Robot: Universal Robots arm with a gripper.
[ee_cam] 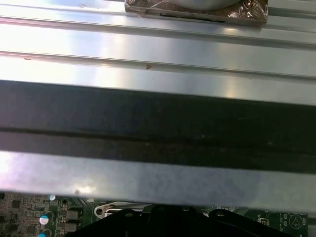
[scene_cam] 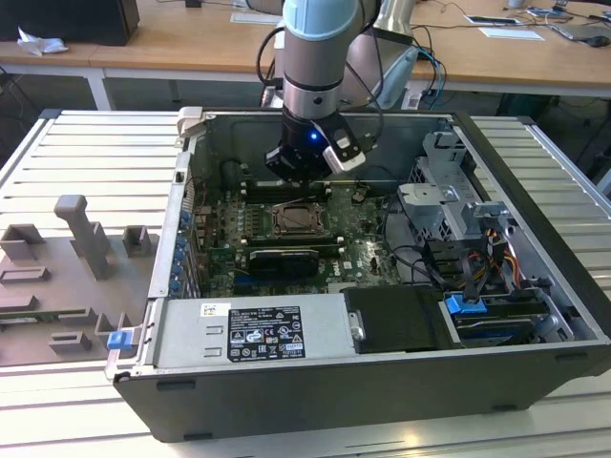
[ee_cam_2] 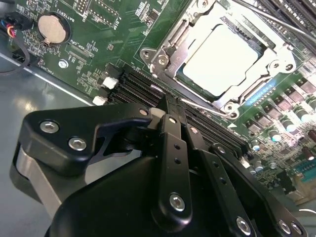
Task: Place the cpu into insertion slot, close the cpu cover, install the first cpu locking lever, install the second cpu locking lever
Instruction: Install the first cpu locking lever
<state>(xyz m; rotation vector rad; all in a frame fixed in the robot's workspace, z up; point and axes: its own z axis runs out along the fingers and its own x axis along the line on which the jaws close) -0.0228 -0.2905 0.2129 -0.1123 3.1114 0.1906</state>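
My gripper [ee_cam_2: 170,106] is closed, with nothing between the jaws. The pale, flat cpu [ee_cam_2: 219,58] sits in its socket, framed by the closed steel cpu cover [ee_cam_2: 170,47].

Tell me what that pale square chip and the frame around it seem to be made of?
The cpu looks capped with matte, pale silvery metal, reflecting light evenly. The cpu cover around it appears to be bare stamped steel: shiny grey, with bright glints along its edges.

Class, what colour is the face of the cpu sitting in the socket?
Pale beige-silver; the cpu shows best in the second wrist view.
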